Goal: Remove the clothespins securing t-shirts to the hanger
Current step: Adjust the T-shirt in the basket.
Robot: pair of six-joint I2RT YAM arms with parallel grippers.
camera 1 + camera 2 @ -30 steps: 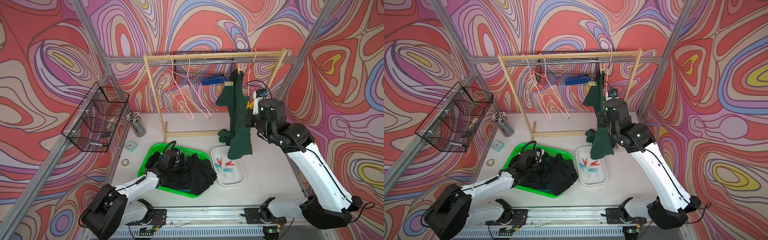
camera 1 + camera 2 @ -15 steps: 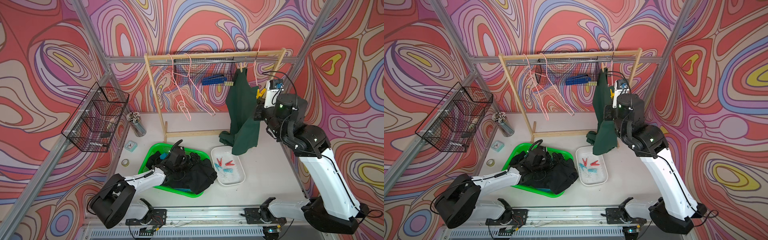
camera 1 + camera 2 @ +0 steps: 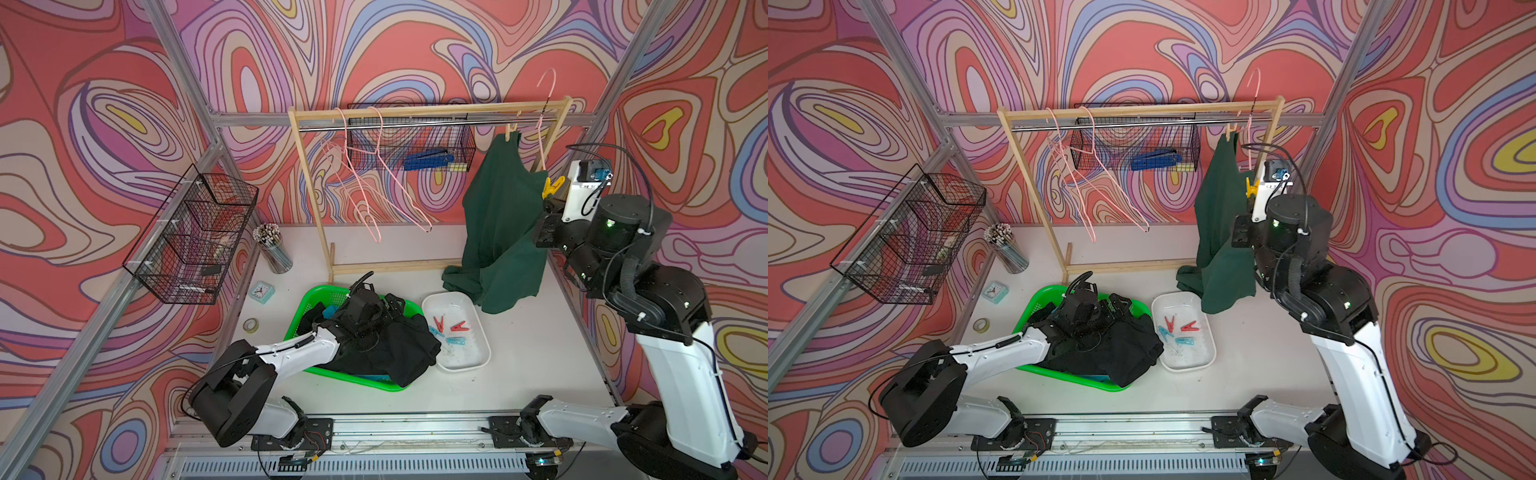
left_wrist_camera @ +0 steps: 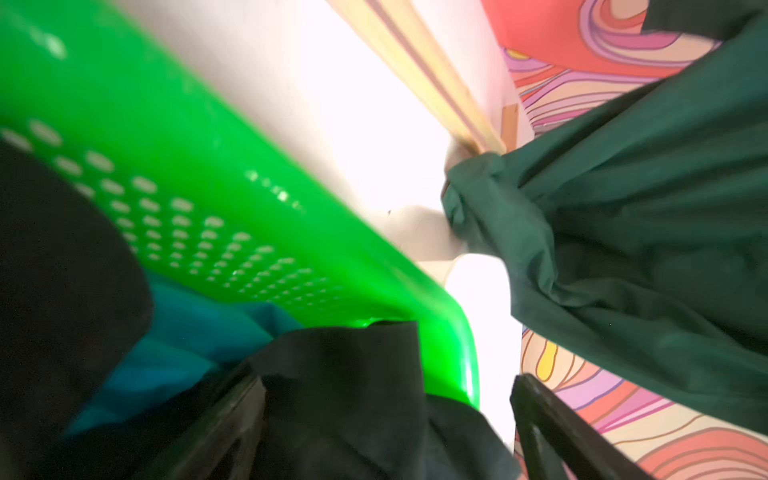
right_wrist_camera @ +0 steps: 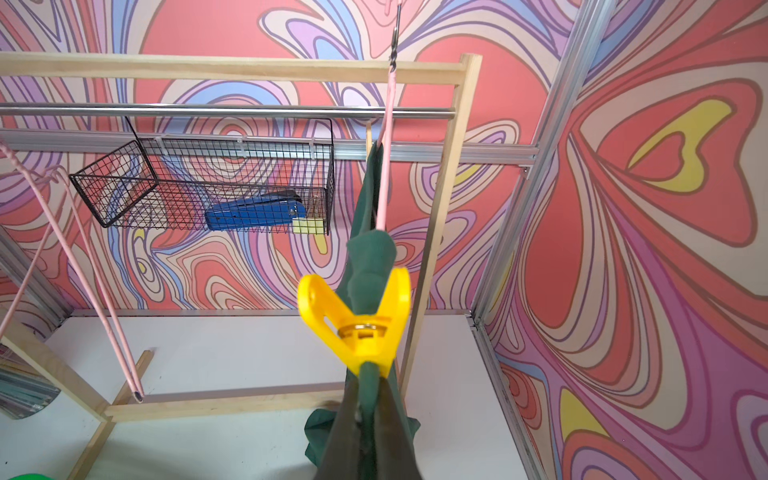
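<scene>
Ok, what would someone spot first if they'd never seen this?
Probably the swirly red, pink and purple walls all around. Next, the dark green t-shirt dangling from a pink hanger at the right end of the wooden rack, with the right gripper pinching its cloth just below a yellow clothespin. Below sits a bright green basket heaped with a black t-shirt.

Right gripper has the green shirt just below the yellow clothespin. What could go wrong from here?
1. The yellow clothespin is clamped shut on the green shirt fabric, so the right gripper may drag cloth along when it pulls away.
2. The pink hanger hook rises above the wooden rack top bar, seemingly off the rail; hanger and shirt may drop onto the white tray.
</scene>
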